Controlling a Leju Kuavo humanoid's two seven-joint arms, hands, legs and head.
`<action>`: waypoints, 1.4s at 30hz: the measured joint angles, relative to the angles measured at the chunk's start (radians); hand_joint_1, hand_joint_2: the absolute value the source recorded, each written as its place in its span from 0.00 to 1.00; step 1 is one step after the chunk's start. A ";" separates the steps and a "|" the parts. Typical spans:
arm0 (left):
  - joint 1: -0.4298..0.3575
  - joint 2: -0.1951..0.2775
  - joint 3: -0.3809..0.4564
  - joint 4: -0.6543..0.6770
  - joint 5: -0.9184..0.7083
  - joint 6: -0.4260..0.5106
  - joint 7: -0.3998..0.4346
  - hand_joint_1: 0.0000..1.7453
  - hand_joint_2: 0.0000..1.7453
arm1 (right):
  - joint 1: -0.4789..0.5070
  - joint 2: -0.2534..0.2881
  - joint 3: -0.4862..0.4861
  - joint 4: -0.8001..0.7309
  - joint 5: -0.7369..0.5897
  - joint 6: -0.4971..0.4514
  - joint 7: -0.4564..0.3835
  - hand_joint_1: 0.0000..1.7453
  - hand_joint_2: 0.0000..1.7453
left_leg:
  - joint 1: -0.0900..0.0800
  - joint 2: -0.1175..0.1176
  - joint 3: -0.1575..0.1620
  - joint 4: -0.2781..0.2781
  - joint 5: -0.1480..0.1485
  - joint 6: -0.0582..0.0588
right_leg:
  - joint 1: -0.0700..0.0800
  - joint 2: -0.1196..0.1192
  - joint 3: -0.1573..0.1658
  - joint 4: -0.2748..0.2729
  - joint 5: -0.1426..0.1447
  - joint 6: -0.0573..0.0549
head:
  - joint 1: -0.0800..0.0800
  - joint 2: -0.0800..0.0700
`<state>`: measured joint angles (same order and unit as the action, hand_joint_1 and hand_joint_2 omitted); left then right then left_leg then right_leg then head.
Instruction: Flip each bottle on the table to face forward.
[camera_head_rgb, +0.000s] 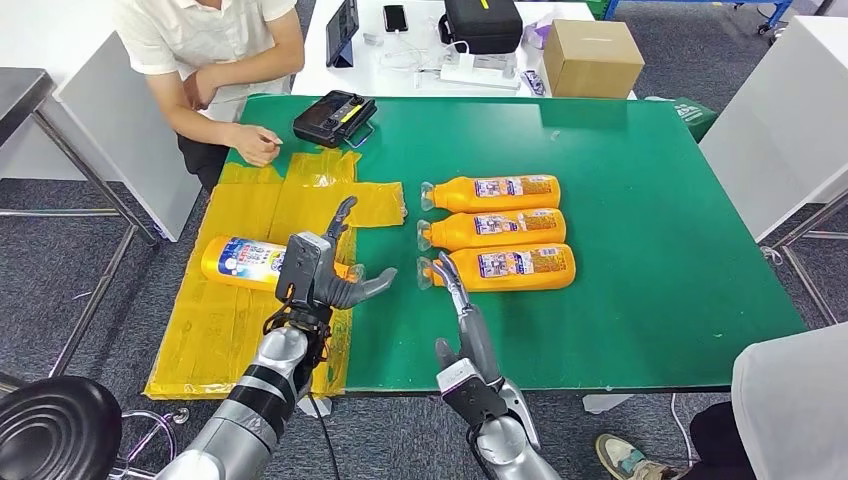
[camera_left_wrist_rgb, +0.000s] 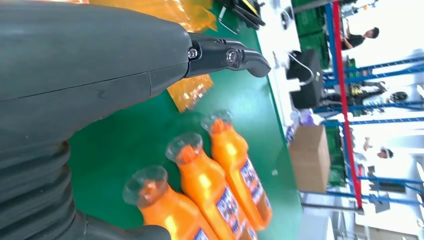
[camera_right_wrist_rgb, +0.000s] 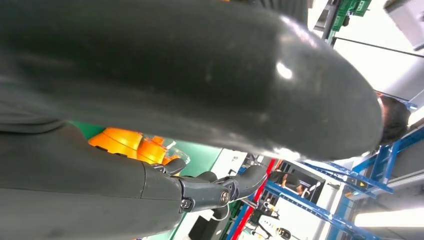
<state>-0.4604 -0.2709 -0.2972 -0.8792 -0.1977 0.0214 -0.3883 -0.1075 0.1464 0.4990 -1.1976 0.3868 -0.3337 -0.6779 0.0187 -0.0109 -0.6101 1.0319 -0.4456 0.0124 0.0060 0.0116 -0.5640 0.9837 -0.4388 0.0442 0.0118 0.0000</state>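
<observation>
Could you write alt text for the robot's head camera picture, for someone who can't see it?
Seen from above, three orange bottles lie side by side on a green table, caps toward the robot's open left hand, which hovers over a fourth bottle on yellow sheets. The right hand reaches toward the nearest bottle; a person sits opposite.

Orange bottles (camera_head_rgb: 497, 229) — green table (camera_head_rgb: 650, 230)

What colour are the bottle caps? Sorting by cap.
Clear caps, best seen in the left wrist view.

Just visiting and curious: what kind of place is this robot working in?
Probably a lab or workshop set up for testing: a green table with orange bottles, blue racking behind, and a person seated close by.
</observation>
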 joint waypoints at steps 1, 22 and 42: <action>0.004 0.001 -0.005 -0.012 0.032 0.007 -0.002 0.00 1.00 | -0.001 -0.001 0.003 0.002 -0.002 -0.004 0.000 0.00 0.00 | 0.000 0.000 0.000 0.000 0.000 0.000 | 0.000 0.000 0.000 0.000 0.000 0.000 | 0.000 0.000; 0.427 0.054 0.024 -0.753 0.585 0.285 -0.040 0.00 1.00 | -0.196 -0.270 -0.106 0.416 0.655 -0.333 0.414 0.00 1.00 | -0.005 -0.004 -0.005 0.000 0.004 0.005 | -0.004 -0.002 -0.005 -0.001 0.002 0.003 | 0.000 0.000; 0.433 0.099 -0.094 -0.720 0.435 0.300 -0.043 0.00 1.00 | -0.386 -0.299 -0.124 0.650 0.791 -0.290 0.479 0.00 1.00 | -0.006 -0.004 -0.005 0.000 0.005 0.005 | -0.005 -0.003 -0.004 0.000 0.003 0.004 | 0.000 0.000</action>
<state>-0.0271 -0.1721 -0.3908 -1.5993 0.2368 0.3211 -0.4314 -0.4930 -0.1524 0.3752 -0.5473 1.1774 -0.6234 -0.1989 0.0132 -0.0146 -0.6152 1.0323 -0.4405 0.0177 0.0009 0.0091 -0.5685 0.9833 -0.4359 0.0481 0.0117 0.0000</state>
